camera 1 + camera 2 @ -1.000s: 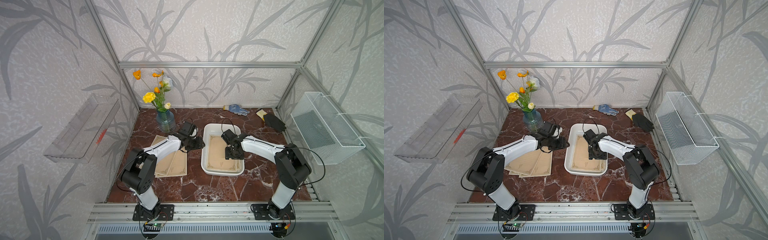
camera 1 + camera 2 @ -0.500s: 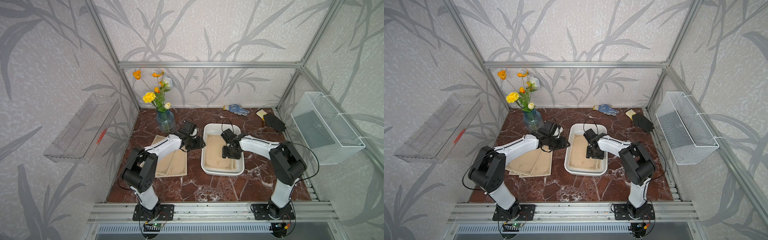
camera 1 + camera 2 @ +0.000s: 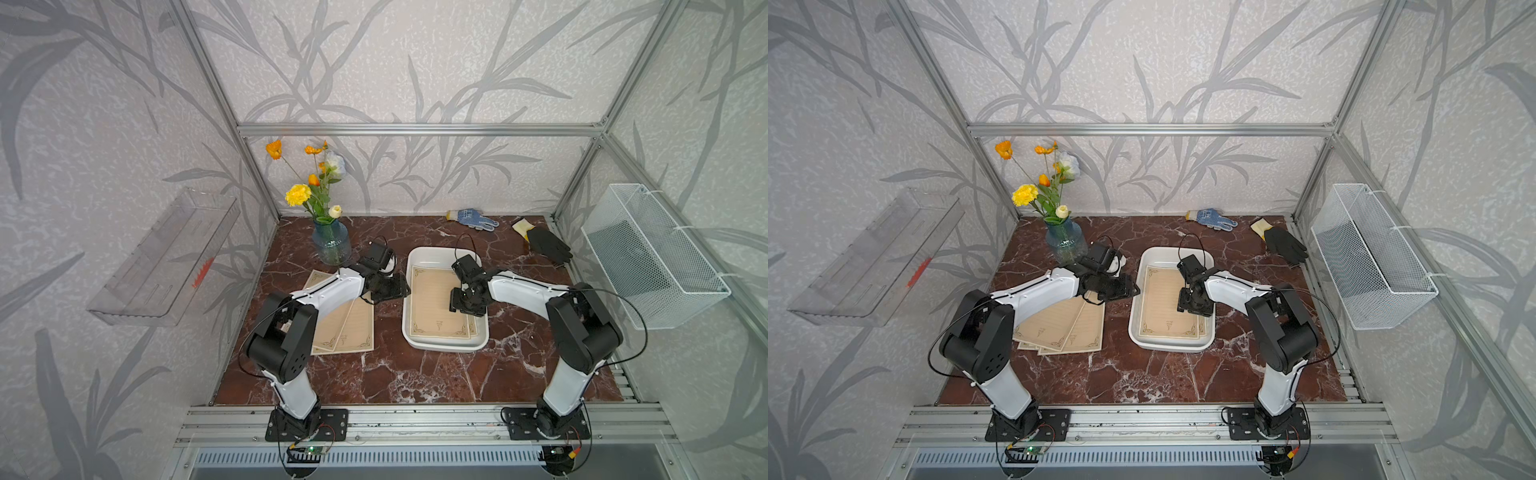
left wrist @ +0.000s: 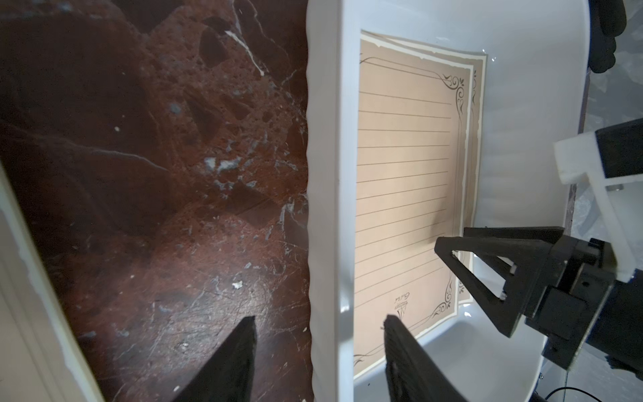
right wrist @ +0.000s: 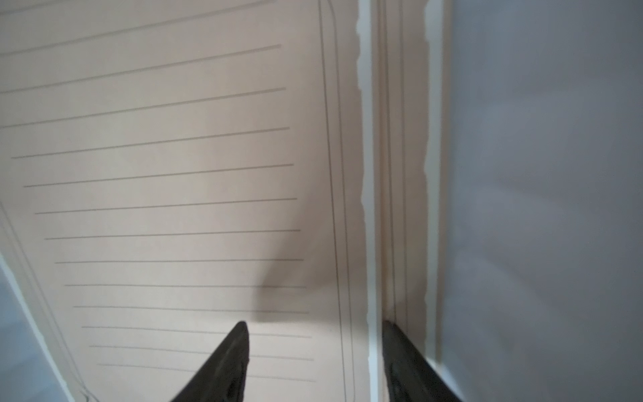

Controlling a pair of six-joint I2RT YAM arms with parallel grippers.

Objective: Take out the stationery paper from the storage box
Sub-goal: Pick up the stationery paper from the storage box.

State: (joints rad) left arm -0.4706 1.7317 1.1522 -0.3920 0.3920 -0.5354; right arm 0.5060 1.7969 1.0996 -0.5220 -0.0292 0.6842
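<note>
The white storage box (image 3: 440, 252) (image 3: 1177, 252) stands mid-table with tan stationery paper (image 3: 432, 303) (image 3: 1160, 303) lying flat in it. More such sheets (image 3: 351, 328) (image 3: 1067, 326) lie fanned on the marble to its left. My left gripper (image 3: 404, 291) (image 4: 320, 320) is open and straddles the box's left rim (image 4: 325, 209), one finger over the table and one over the paper. My right gripper (image 3: 465, 305) (image 5: 315, 323) is open inside the box, pointing down. Its fingers (image 4: 504, 240) straddle the top sheet's right edge (image 5: 363, 174), above a lower sheet (image 5: 410, 174).
A blue vase of flowers (image 3: 331, 245) stands behind the left arm. A blue-white glove (image 3: 471, 218) and a black glove (image 3: 546, 245) lie at the back right. A wire basket (image 3: 652, 257) hangs on the right wall and a clear shelf (image 3: 166, 257) on the left wall.
Both grippers have stayed almost where they were. The right arm's elbow has swayed slightly, and the sheets in the box have shifted slightly.
</note>
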